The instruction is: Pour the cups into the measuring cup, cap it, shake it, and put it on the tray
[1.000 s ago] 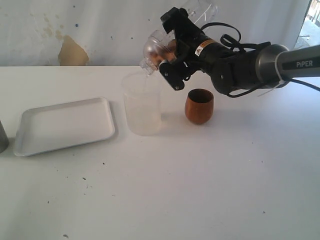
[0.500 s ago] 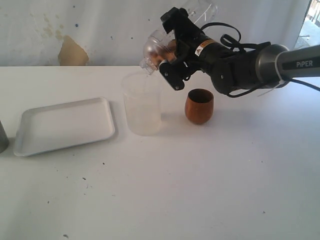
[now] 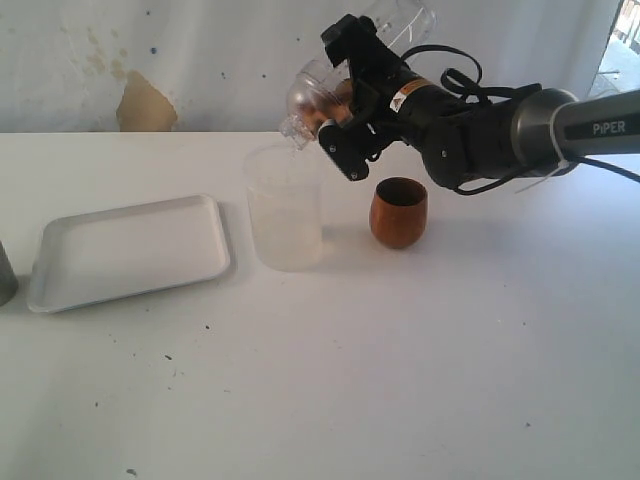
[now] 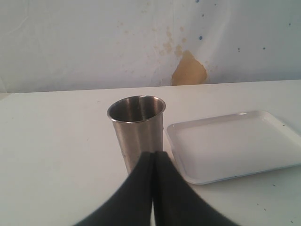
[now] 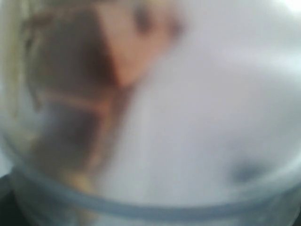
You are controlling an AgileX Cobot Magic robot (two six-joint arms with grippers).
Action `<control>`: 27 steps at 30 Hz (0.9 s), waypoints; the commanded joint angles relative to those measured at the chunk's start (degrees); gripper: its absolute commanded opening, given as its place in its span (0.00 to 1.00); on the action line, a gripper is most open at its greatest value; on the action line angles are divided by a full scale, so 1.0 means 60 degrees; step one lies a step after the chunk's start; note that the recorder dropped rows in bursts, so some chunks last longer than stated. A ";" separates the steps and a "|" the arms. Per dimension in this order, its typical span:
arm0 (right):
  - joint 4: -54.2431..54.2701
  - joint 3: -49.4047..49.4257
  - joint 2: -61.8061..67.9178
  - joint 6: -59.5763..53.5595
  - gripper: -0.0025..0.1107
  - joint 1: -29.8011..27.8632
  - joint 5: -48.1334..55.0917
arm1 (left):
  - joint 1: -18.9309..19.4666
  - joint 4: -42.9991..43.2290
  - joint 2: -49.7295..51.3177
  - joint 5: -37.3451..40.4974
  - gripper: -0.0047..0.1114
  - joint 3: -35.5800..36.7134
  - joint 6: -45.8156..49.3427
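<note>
Measuring cup [image 3: 285,215] stands between tray [image 3: 130,250] and wooden cup [image 3: 398,212], touching neither.

The tray [image 3: 130,250] and table [image 3: 400,380] are white. The wooden cup [image 3: 398,212] is brown, the steel tumbler [image 4: 136,125] shiny grey. The see-through cup [image 3: 303,95] shows brown inside.

The white surface's [image 3: 400,380] foreground in the exterior view is bare and open. Across the middle stand a flat white rectangular tray [image 3: 130,250], a tall translucent plastic cup [image 3: 285,215] and a rounded brown wooden cup [image 3: 398,212]. The black right arm [image 3: 480,125], its tool [image 3: 338,105] gripping a tipped clear plastic vessel [image 3: 303,95], overhangs both cups. A shiny steel tumbler [image 4: 136,127] stands right before the left tool [image 4: 153,157].
</note>
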 commanded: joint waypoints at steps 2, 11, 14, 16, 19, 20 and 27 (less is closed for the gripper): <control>-0.0054 -0.0098 -0.0120 -0.0066 0.02 0.0010 -0.0357 | -0.0043 0.0018 -0.0042 -0.0097 0.04 0.0045 0.0024; -0.0121 -0.0098 -0.0104 -0.0103 0.02 0.0010 -0.0001 | -0.0043 0.0018 -0.0042 -0.0097 0.04 0.0045 0.0024; -0.0121 -0.0098 -0.0104 -0.0130 0.02 0.0010 -0.0074 | -0.0043 0.0018 -0.0042 -0.0097 0.04 0.0045 0.0024; -0.0121 -0.0098 -0.0104 -0.0130 0.02 0.0010 -0.0074 | -0.0043 0.0018 -0.0042 -0.0097 0.04 0.0045 0.0024; -0.0121 -0.0098 -0.0104 -0.0130 0.02 0.0010 -0.0074 | -0.0043 0.0018 -0.0042 -0.0097 0.04 0.0045 0.0024; -0.0121 -0.0098 -0.0104 -0.0130 0.02 0.0010 -0.0074 | -0.0043 0.0018 -0.0042 -0.0097 0.04 0.0045 0.0024; -0.0817 -0.0098 -0.0104 -0.0130 0.02 0.0010 -0.0140 | -0.0043 0.0018 -0.0042 -0.0097 0.04 0.0045 0.0024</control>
